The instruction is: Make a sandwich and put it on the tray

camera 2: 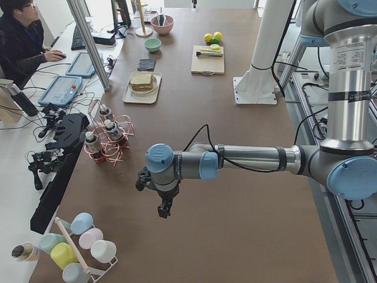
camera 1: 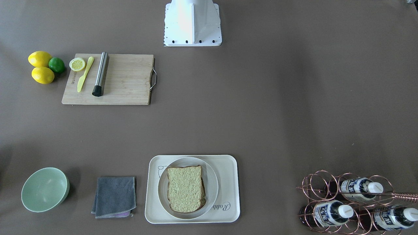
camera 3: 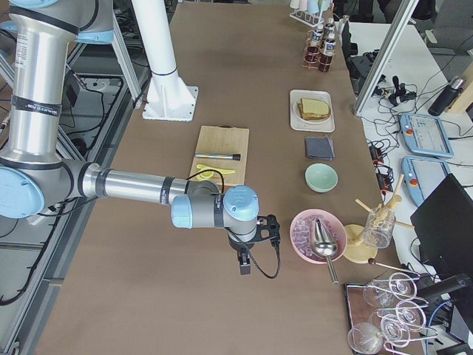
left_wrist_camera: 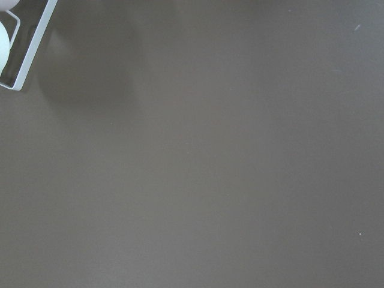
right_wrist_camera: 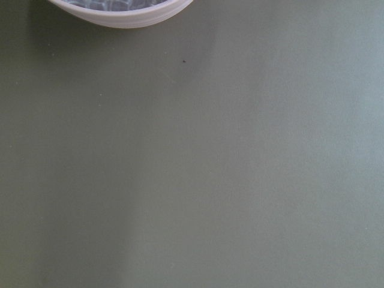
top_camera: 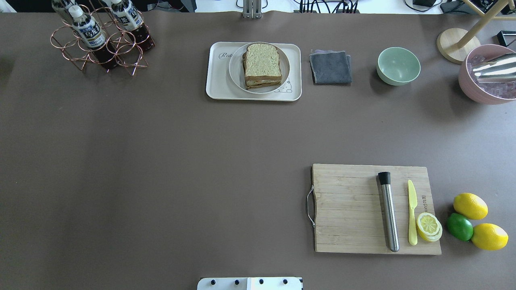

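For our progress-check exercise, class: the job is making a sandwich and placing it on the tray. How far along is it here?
Done: the sandwich, filling showing between its slices, sits on the round white plate inside the tray. In hand: nothing; the left gripper and right gripper hang over the table, far from the tray. Left: seemingly nothing.

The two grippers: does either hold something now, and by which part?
Nothing seems held. The left gripper and the right gripper hang over the brown table; the brown-crusted bread sandwich lies on the round white plate on the cream-white tray.
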### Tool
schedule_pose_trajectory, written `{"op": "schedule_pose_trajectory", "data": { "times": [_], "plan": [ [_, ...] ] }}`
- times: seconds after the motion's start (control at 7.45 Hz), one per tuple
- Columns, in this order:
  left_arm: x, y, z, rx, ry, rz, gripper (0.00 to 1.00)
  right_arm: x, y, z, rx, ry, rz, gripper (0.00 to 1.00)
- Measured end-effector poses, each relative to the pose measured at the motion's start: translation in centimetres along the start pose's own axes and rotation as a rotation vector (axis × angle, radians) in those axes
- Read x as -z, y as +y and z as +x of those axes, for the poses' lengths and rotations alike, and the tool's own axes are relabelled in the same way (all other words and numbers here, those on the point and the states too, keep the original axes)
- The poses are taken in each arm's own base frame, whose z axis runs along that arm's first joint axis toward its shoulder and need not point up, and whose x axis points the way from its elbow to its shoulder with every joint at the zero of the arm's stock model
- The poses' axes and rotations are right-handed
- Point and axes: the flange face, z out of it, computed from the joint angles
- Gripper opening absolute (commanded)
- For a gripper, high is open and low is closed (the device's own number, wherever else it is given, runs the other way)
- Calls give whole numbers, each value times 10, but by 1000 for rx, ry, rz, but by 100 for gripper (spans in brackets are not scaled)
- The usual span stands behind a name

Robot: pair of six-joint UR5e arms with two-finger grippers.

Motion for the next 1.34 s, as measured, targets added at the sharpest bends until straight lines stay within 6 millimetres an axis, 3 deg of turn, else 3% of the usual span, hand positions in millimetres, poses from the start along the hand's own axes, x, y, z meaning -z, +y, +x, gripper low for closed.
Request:
{"op": "schedule_pose_trajectory", "data": {
  "times": [1.34],
  "plan": [
    [-13, 10, -10, 25, 11, -25, 98, -7, 5, 5, -16, -7, -13, 100]
  ]
}}
